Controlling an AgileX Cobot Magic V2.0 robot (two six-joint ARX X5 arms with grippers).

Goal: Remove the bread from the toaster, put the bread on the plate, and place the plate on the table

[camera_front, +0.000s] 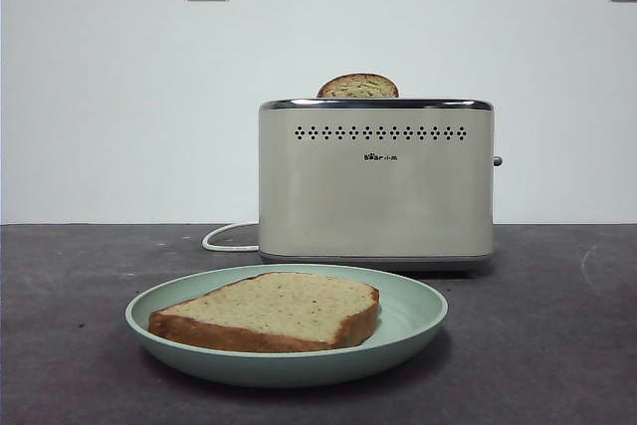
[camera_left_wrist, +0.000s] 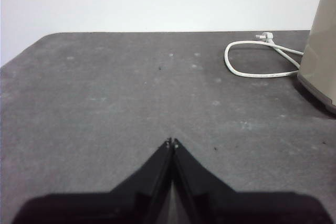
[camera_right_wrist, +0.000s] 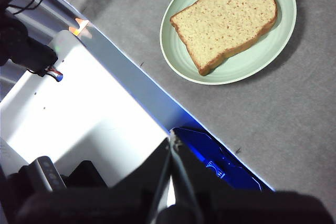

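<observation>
One bread (camera_front: 271,310) slice lies on the plate (camera_front: 413,320); another slice (camera_front: 358,87), mostly hidden, perhaps sits in the toaster (camera_front: 376,186); both end effectors closed.

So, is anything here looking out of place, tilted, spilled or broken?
Nothing stands out. The bread lies flat inside the plate, and the plate sits level on the table in front of the upright toaster. A second slice pokes from the toaster's slot, and its white cord trails loosely behind. No crumbs or spills show.
</observation>
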